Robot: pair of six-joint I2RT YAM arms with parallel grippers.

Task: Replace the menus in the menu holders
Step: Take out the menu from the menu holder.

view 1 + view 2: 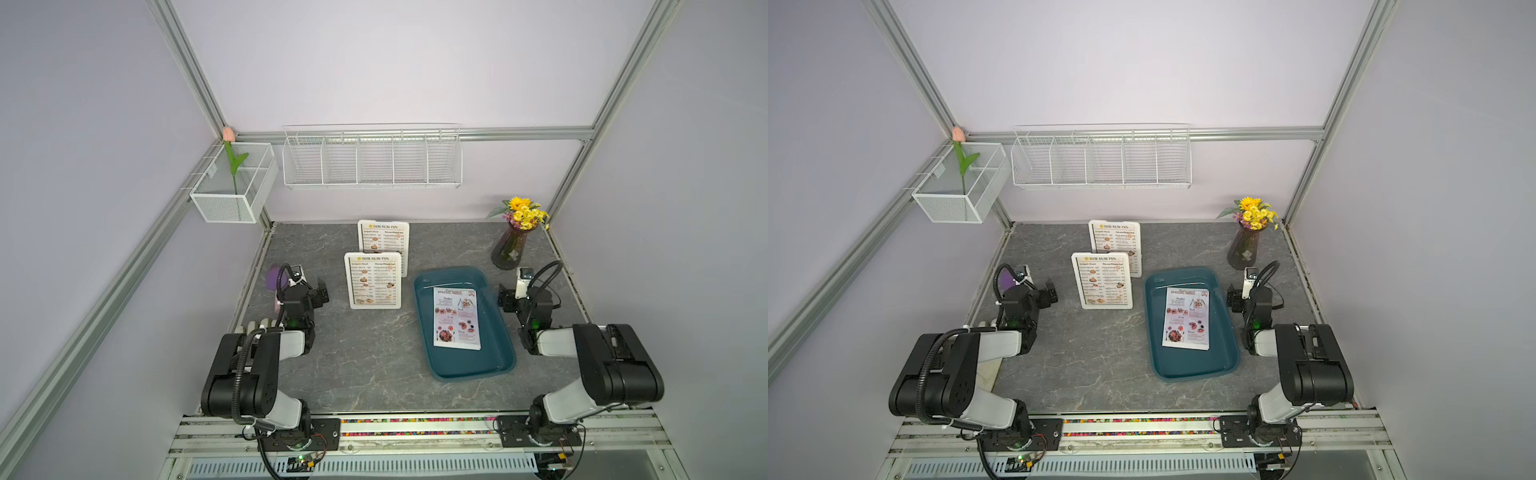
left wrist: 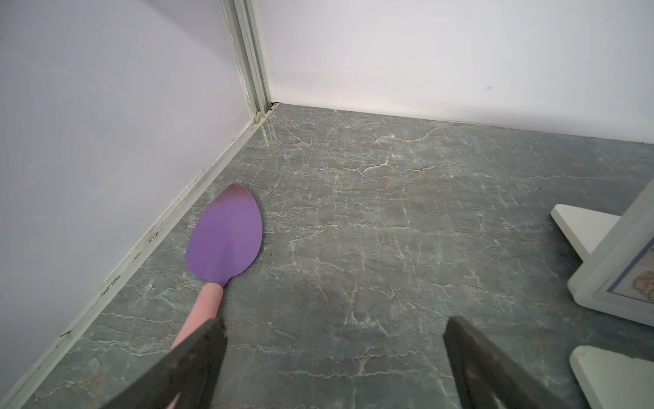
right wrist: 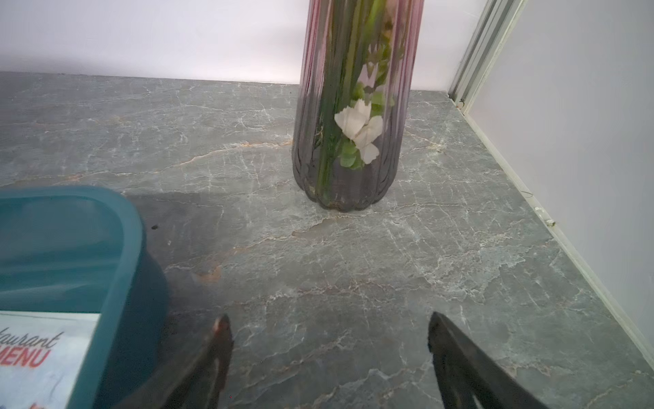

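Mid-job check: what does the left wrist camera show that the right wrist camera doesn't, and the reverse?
Left wrist only: a purple spatula and the edge of a white menu holder. Right wrist only: the flower vase, a corner of the teal tray and a red-headed menu lying in it. Both: the grey tabletop and an open, empty hand, the left hand and the right hand.

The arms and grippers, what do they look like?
The left arm and right arm have blocky black joints and light grey shells. A ribbed black cable loops along each to a white wrist camera. The left gripper and right gripper have dark tapered fingers.
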